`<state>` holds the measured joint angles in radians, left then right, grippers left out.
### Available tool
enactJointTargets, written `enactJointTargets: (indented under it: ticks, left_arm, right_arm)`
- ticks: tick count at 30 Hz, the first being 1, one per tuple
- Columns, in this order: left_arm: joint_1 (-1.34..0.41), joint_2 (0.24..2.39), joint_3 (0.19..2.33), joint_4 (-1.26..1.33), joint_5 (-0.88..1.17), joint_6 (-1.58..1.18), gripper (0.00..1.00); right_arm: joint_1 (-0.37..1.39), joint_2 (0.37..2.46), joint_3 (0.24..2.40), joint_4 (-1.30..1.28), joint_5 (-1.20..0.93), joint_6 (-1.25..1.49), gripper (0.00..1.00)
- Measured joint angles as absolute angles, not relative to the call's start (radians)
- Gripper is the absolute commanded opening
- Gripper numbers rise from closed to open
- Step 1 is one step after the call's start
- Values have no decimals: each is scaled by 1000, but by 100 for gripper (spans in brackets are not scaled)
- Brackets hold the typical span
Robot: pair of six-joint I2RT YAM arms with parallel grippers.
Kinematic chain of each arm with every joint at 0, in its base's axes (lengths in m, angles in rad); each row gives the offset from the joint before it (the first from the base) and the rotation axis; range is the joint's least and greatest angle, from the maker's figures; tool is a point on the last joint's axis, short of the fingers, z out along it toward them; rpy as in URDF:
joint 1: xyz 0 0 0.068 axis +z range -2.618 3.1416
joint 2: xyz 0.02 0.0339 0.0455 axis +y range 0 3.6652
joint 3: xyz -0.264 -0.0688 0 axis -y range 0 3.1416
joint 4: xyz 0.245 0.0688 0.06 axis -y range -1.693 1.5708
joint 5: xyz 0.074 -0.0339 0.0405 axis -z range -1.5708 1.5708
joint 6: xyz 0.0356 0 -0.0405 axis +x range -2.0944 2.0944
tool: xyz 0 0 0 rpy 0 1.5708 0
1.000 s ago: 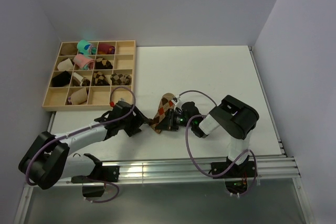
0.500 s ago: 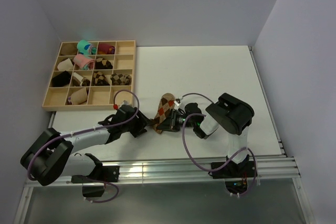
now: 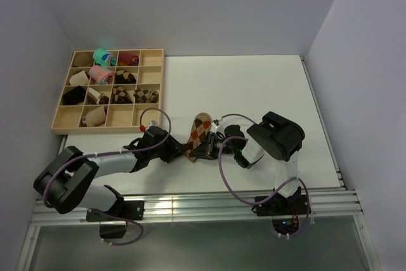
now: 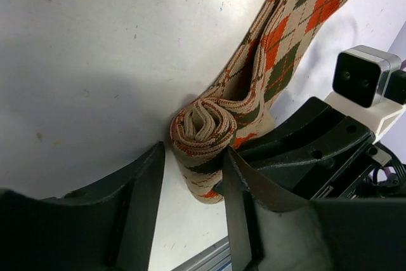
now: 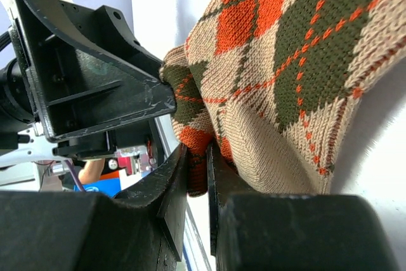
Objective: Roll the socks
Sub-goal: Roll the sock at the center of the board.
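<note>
Socks [image 4: 279, 49] tan argyle, orange-red and dark olive-brown diamonds (thin orange-red crosslines over them); table [image 4: 82, 61] white; fingers [image 4: 141, 207] black.

You look down on a white table [image 3: 254, 87] boxed in by plain pale walls.
A back wall [image 3: 190, 4] stands at 12 o'clock, and side walls at 9 o'clock [image 3: 25, 61] and 3 o'clock [image 3: 374, 61], all lavender-grey and bare. The light is soft and even, with faint shadows on the tabletop. At 10 o'clock a light wooden tray [image 3: 101, 129], split into square compartments, lies flat on the table. Silver metal rails [image 3: 209, 202] run along the near edge at 6 o'clock, catching a bright glare. Below them you see a smooth grey surface [image 3: 203, 245].
</note>
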<state>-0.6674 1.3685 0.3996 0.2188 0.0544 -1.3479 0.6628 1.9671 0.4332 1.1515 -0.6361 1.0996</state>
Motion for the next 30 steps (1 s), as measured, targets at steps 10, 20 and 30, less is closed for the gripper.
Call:
enactJointTargets:
  ticks: [10, 20, 30]
  left_arm:
    - [-667, 1468, 499, 184, 59, -1322, 7]
    - [-673, 1561, 732, -86, 39, -1191, 1]
    - [-671, 1707, 1011, -381, -4, -1007, 1]
  right_arm:
    - [662, 1899, 467, 992, -621, 1045, 22]
    - [685, 1610, 526, 493, -395, 788, 47]
    - [931, 1411, 646, 234, 84, 474, 48]
